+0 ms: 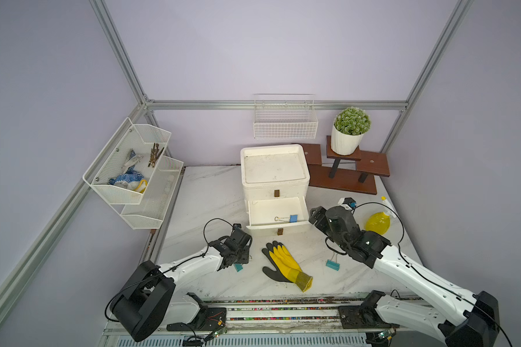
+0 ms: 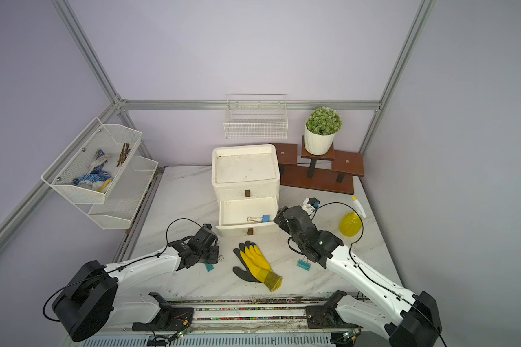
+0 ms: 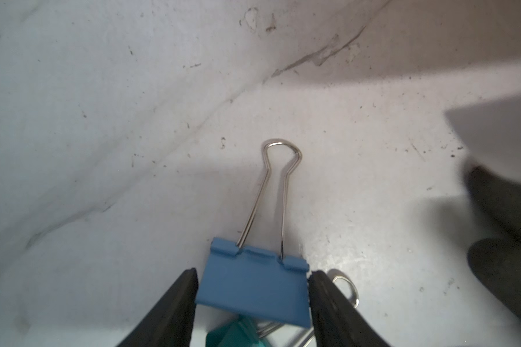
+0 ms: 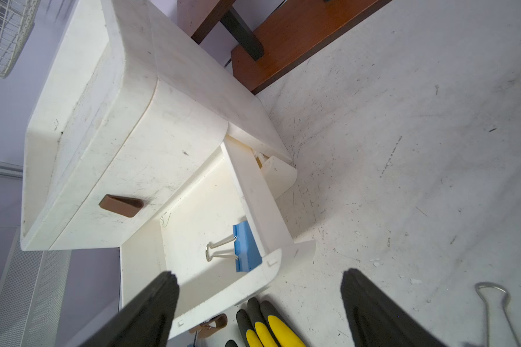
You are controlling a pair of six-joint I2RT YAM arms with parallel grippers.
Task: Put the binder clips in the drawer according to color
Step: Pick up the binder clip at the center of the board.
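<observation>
A blue metal binder clip (image 3: 254, 290) with silver wire loop handles sits between the black fingers (image 3: 178, 303) of the left gripper (image 3: 253, 279). The jaws are partly closed, and their pads meet both side edges of the clip's body. Whether the clip is off the table cannot be told. A teal binder clip (image 3: 235, 333) shows partly beneath it, and in a top view it peeks out at the gripper's tip (image 1: 238, 267).

A second blue binder clip (image 1: 293, 218) lies in the pulled-out middle drawer of the boxy white plastic drawer unit (image 1: 271, 187), against the drawer's right wall near its front. The top drawer is shut.

The right gripper (image 4: 260, 279) hangs just beside the open drawer's right front corner, its jaws spread wide and holding nothing.

Another teal clip (image 1: 332, 265) lies on the white marble-pattern table (image 1: 211, 192) beside the right forearm. A yellow-and-black work glove (image 1: 286, 264) lies between the arms, in front of the drawers.
</observation>
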